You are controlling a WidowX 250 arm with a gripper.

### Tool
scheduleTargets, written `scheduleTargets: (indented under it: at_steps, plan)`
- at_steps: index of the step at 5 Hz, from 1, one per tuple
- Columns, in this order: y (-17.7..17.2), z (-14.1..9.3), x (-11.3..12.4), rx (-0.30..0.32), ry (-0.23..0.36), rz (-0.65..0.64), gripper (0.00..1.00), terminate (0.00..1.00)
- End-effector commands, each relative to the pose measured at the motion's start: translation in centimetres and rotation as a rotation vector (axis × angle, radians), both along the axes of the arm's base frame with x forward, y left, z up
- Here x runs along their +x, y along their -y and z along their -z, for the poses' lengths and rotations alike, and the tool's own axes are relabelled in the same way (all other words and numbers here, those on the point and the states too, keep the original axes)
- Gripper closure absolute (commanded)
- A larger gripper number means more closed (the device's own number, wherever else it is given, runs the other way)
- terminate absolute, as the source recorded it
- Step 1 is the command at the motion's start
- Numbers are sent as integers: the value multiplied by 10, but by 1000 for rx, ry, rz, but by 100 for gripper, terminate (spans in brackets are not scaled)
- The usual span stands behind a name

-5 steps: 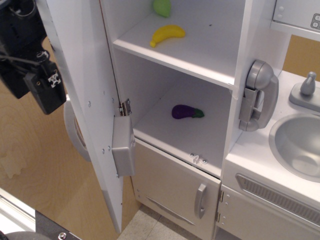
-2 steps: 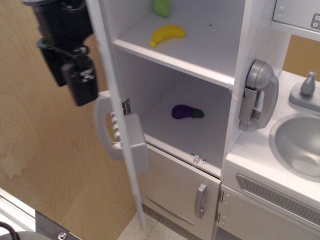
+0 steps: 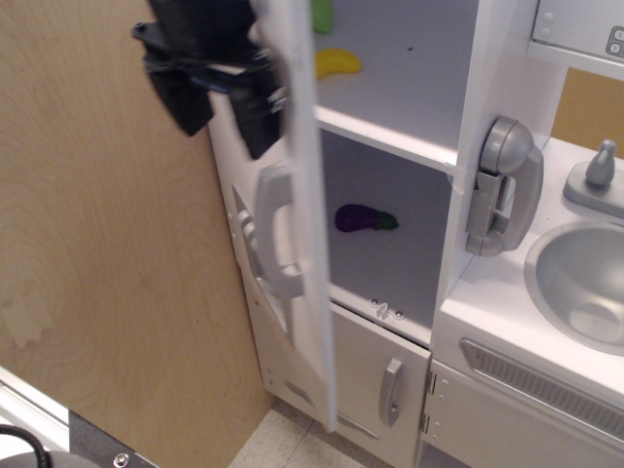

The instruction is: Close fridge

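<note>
One fridge (image 3: 409, 117) holds three toy foods: one yellow banana (image 3: 338, 62) at 12 o'clock, one green item (image 3: 322, 14) above it, and one purple eggplant (image 3: 363, 218) at centre. One grey toy phone (image 3: 505, 185) hangs at 3 o'clock beside one sink (image 3: 585, 283), and one black gripper (image 3: 226, 83) shows at 11 o'clock.

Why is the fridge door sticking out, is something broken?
Nothing looks broken. The fridge door is just part-way shut, with the black claw blurred behind its top. Inside, the banana and eggplant lie loose on the shelves.
</note>
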State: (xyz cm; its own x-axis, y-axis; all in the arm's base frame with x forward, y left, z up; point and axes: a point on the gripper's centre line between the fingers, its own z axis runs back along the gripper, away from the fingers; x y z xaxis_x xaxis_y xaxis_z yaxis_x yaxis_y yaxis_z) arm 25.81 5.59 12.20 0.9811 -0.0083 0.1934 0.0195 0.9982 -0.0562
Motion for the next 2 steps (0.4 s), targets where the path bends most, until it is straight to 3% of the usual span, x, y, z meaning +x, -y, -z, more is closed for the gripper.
scheduleTargets:
  at_steps: [1,2]
  plan:
    - [11,-12,38,5,29,-117,0,0]
    - [26,-12,46,-4,27,-146,0,0]
